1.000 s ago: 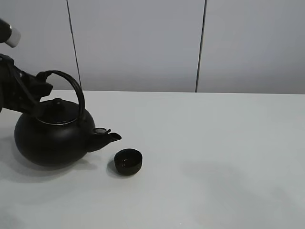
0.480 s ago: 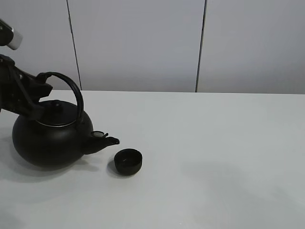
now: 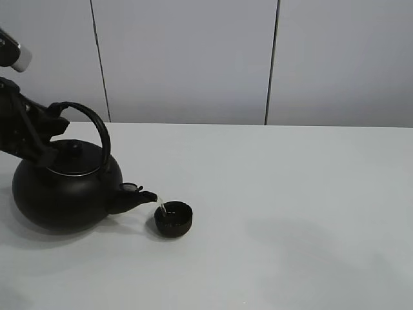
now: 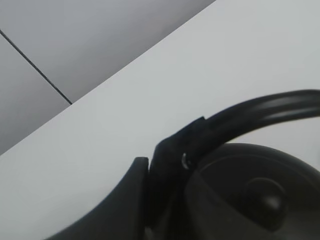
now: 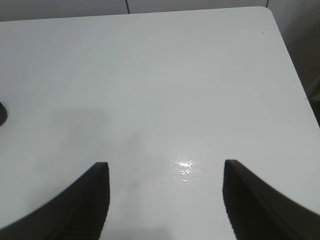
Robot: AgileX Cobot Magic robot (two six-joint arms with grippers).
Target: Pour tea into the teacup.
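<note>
The small matte-black teacup (image 3: pixel 173 218) stands on the white table (image 3: pixel 290 194) at front left. The big black teapot (image 3: pixel 61 194) sits just left of it, tilted, its spout (image 3: pixel 139 196) above the cup's near rim. A thin clear stream (image 3: pixel 161 206) runs from the spout into the cup. My left gripper (image 3: pixel 46 124) is shut on the teapot's arched handle (image 3: pixel 97 129). The left wrist view shows the fingers (image 4: pixel 165 165) clamped on the handle (image 4: pixel 260 112) above the lid knob (image 4: pixel 265 195). My right gripper (image 5: pixel 165 167) is open and empty over bare table.
Grey wall panels (image 3: pixel 193 58) stand behind the table's far edge. The table's right edge and corner (image 5: pixel 270 15) show in the right wrist view. A dark sliver (image 5: pixel 1 114) sits at that view's edge; I cannot tell what it is.
The teapot has shifted left and down, and its spout has dipped toward the cup. A stream now flows into the teacup. The cup has not moved.
</note>
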